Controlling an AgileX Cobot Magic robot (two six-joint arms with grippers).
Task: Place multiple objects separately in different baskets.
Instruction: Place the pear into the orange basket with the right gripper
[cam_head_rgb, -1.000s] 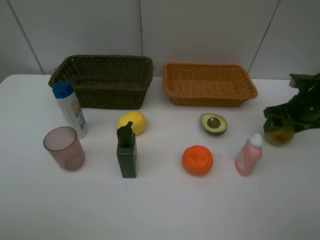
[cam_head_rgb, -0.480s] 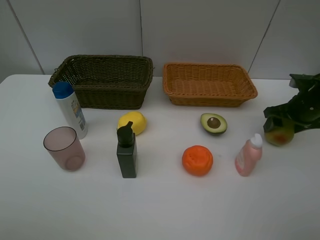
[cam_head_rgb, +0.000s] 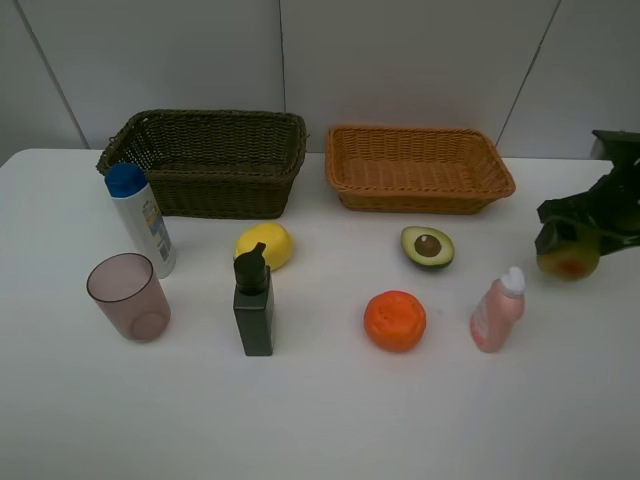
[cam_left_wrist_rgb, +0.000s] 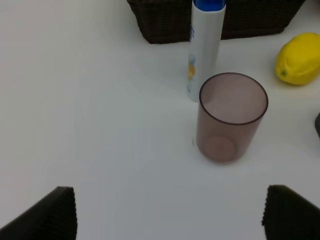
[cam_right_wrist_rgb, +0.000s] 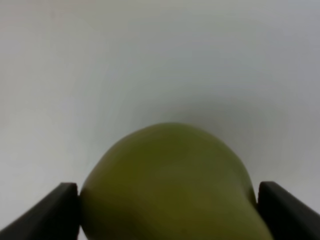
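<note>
Out at the 3 o'clock edge of the counter (cam_head_rgb: 320, 420), the right tool (cam_head_rgb: 571, 240) is clamped on the green-red pear (cam_head_rgb: 568, 262), one finger on each flank, gripping across the wide belly so the round fruit cannot roll out. Whether the pear is clear of the surface is hard to tell. Its likely home is the light orange basket (cam_head_rgb: 420, 202) at 1 o'clock, the nearer of the two and shallow enough for an easy drop. The dark basket (cam_head_rgb: 220, 192) sits beside it at 11 o'clock, and both look empty. Everything else waits on the counter: avocado half (cam_head_rgb: 428, 247), orange (cam_head_rgb: 395, 320) and pink bottle (cam_head_rgb: 497, 312) on the right, with lemon (cam_head_rgb: 264, 245) and pump bottle (cam_head_rgb: 253, 305) mid-counter. The white bottle (cam_head_rgb: 142, 220) and cup (cam_head_rgb: 128, 296) are over at 9 o'clock. The left tool (cam_left_wrist_rgb: 170, 215) hangs short of the cup with fingers spread wide and holds nothing, well placed to take that side next.
</note>
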